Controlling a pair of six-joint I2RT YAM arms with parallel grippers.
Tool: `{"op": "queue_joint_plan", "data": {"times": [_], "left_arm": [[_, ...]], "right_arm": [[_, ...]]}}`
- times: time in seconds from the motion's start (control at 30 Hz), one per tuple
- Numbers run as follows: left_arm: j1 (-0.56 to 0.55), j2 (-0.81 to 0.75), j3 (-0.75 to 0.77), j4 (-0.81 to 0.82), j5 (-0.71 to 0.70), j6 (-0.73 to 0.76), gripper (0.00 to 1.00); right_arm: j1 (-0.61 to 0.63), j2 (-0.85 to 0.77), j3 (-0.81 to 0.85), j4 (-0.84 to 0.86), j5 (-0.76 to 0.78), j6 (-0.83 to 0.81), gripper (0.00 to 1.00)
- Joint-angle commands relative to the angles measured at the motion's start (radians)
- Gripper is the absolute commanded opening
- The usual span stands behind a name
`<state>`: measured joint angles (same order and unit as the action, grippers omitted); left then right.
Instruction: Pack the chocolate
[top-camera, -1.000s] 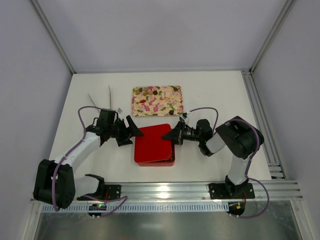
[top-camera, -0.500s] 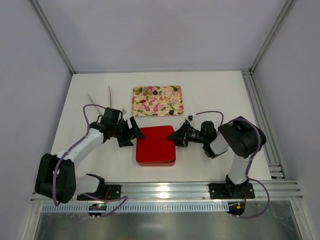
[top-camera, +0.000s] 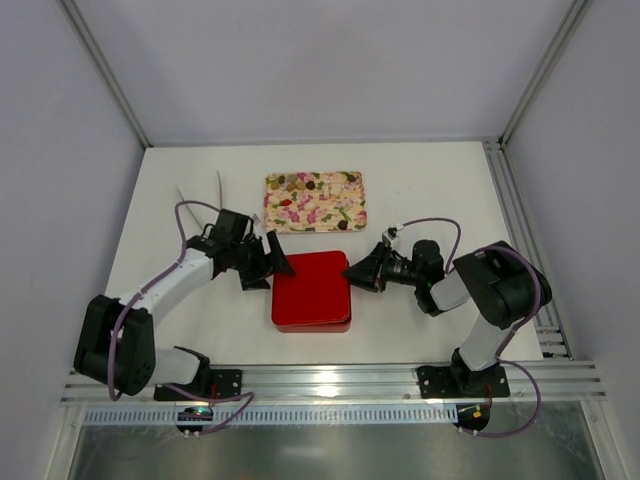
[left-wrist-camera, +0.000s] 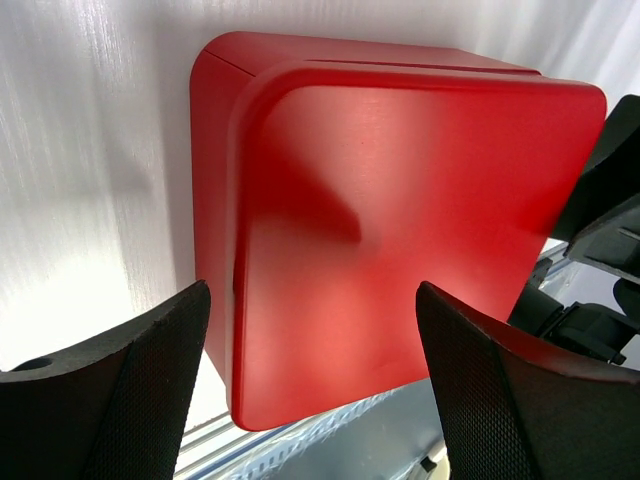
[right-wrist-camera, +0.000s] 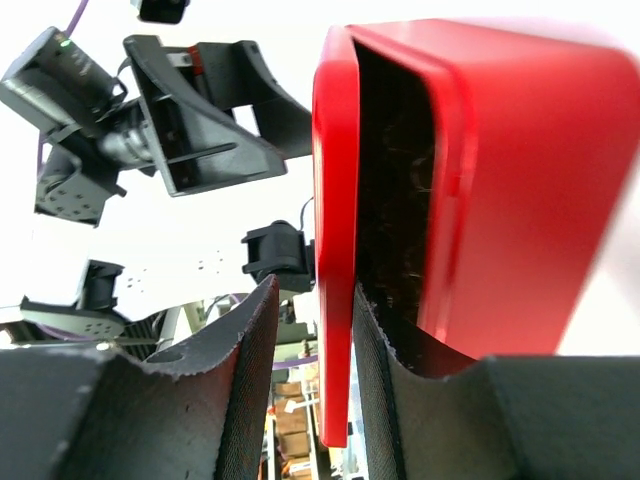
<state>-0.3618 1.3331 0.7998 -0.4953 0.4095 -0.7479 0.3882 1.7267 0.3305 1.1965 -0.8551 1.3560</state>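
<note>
Box (top-camera: 311, 290), one, red and lidded, between open left gripper (top-camera: 274, 262) and right gripper (top-camera: 362, 272), state unclear, one tray (top-camera: 314, 201) behind

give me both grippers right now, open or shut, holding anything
Left gripper: open, holding nothing, fingers spread either side of the red lid.
Right gripper: partly open around the red lid's edge, which sits between its fingers and is lifted off the red box.

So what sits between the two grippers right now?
The red box, lid on, lies between the left gripper and right gripper; the top external view shows it.
</note>
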Motion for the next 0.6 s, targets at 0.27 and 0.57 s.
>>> {"op": "queue_joint_plan", "data": {"times": [0.27, 0.57], "left_arm": [[-0.031, 0.032, 0.067, -0.029, -0.024, 0.022, 0.81], [-0.040, 0.034, 0.078, -0.049, -0.037, 0.024, 0.81]], "right_arm": [[-0.049, -0.068, -0.018, -0.142, -0.009, -0.158, 0.38], [-0.061, -0.119, -0.005, -0.297, 0.019, -0.242, 0.45]]}}
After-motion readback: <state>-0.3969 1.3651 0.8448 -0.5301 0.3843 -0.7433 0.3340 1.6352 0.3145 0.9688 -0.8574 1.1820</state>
